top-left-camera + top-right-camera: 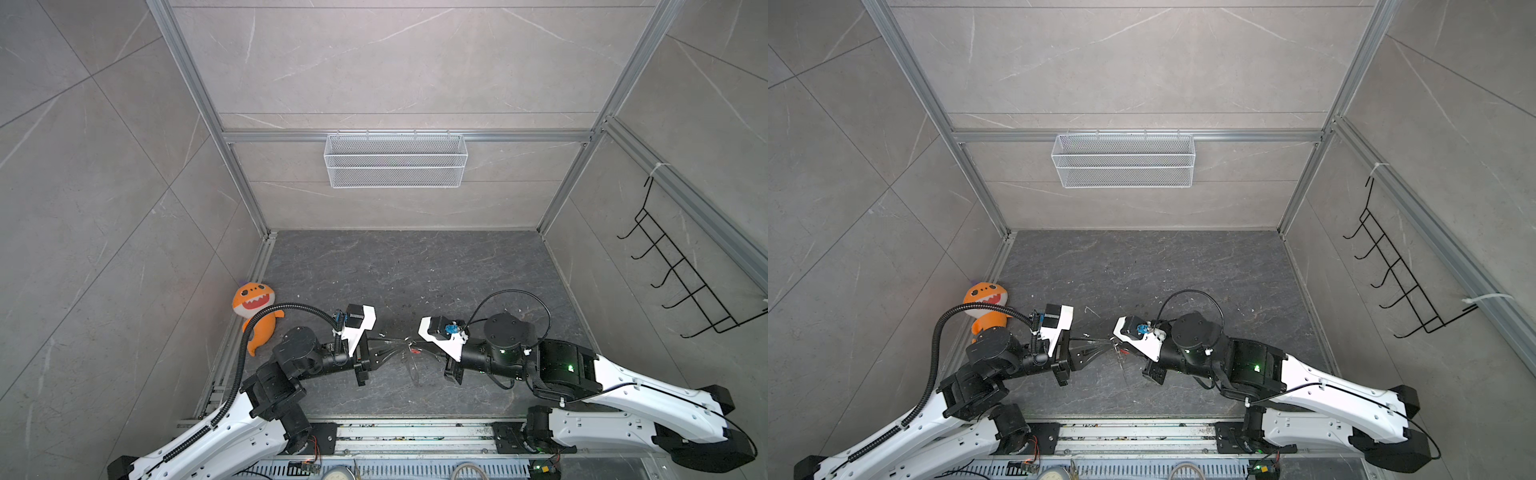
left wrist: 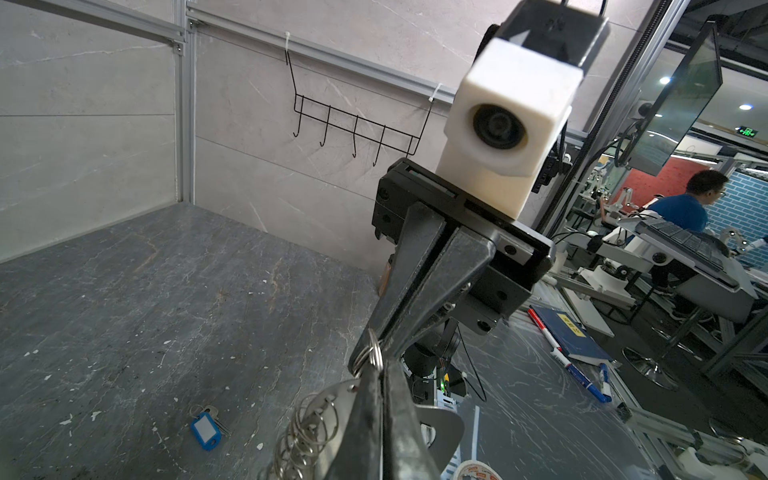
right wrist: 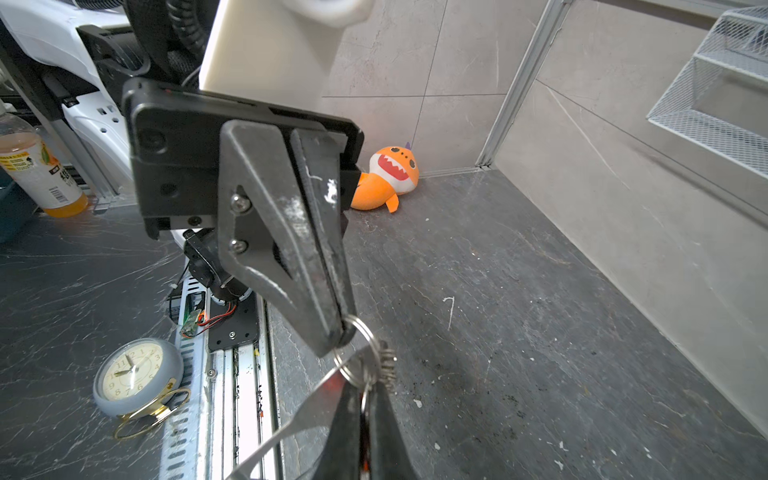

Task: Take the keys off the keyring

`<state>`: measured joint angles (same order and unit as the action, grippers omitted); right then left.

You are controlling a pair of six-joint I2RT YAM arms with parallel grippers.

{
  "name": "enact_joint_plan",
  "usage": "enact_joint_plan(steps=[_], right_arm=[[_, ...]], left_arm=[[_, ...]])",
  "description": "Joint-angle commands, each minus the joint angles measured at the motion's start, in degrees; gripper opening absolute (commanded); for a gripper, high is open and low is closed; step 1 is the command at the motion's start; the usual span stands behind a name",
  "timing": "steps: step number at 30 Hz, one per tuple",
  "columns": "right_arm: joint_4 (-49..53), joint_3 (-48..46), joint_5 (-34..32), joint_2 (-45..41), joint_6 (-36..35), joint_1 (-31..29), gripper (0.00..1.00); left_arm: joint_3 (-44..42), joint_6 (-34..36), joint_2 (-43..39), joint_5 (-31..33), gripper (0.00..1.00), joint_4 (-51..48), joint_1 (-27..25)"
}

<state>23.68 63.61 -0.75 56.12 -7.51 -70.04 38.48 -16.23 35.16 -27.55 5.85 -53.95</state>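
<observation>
Top views: left gripper (image 1: 399, 343) and right gripper (image 1: 416, 346) meet tip to tip over the near middle of the table (image 1: 415, 270). Both are clenched on the keyring (image 1: 410, 360). A shark plush (image 1: 253, 307) lies far left, well apart.

Left wrist view: a blue-tagged key (image 2: 205, 430) lies loose on the table, off the ring; the top views do not show it.

Right wrist view: a red tag (image 3: 332, 384), mostly hidden, sits at the ring. A clock (image 3: 137, 376) lies beyond the near edge.

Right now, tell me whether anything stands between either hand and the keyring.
Nothing visible does. The left hand and the right hand are both shut on the keyring, pinching its ring from opposite sides above the table. The blue-tagged key lies loose on the table, apart from them.
</observation>
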Motion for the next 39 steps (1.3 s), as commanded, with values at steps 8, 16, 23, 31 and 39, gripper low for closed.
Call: enact_joint_plan(steps=[8,16,23,31,39], right_arm=[[3.7,3.0,4.7,-1.3,0.1,3.5,0.00],[7.8,5.8,7.8,0.2,-1.6,3.7,0.00],[9.8,6.4,11.3,1.1,-2.9,4.5,0.00],[9.4,5.2,14.8,0.8,-2.8,5.8,0.00],[7.8,3.6,18.5,0.4,-2.6,6.3,0.00]], left_arm=[[3.5,1.7,-1.5,-6.5,0.00,1.9,-0.3],[3.7,1.7,-1.7,-5.8,0.00,0.7,-0.3],[3.5,1.2,-2.5,-8.4,0.00,1.7,-0.3],[2.9,-0.2,-3.8,-9.7,0.00,4.3,-0.3],[1.9,-3.1,-4.0,-11.3,0.00,9.8,-0.3]])
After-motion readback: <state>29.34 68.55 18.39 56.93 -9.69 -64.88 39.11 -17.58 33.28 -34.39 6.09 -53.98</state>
